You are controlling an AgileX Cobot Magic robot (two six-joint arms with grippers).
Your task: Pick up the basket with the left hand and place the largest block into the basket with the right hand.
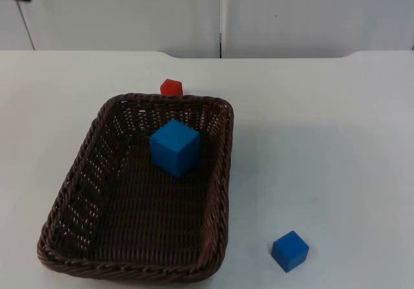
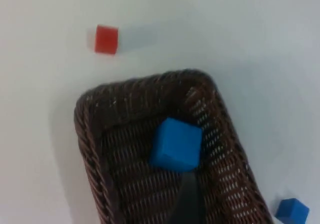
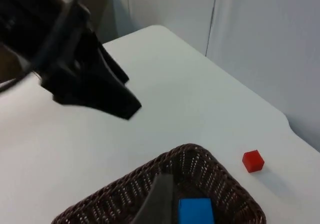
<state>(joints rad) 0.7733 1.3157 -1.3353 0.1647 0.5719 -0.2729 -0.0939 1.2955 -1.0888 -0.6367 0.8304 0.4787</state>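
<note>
Looking down from the top view, a dark brown wicker basket (image 1: 77, 192) rests on the white counter (image 1: 323, 121), with nothing gripping it. The largest block, a big blue cube (image 1: 174, 147), sits inside the basket toward its far end, close to the right wall. A small red block (image 1: 171, 87) stands on the counter just beyond the basket's far rim. A smaller blue block (image 1: 290, 251) lies on the counter to the right of the basket's near corner, apart from it. A grey partition wall (image 1: 291, 14) closes the counter's far edge.

In the left wrist view, the basket (image 2: 95, 129) lies below the camera with the big blue cube (image 2: 176, 144) in it, beside the woven wall. The red block (image 2: 106, 39) stands on the counter (image 2: 240, 38) beyond the rim, apart from it, and the smaller blue block (image 2: 291, 211) is outside the basket. How far the left tool is open cannot be told.

In the right wrist view, the left tool (image 3: 112, 96) hangs above the counter (image 3: 170, 88), well clear of the basket (image 3: 200, 171) and holding nothing. The big blue cube (image 3: 195, 211) lies inside the basket, and the red block (image 3: 253, 161) stands past its rim. The right tool's opening cannot be told.
</note>
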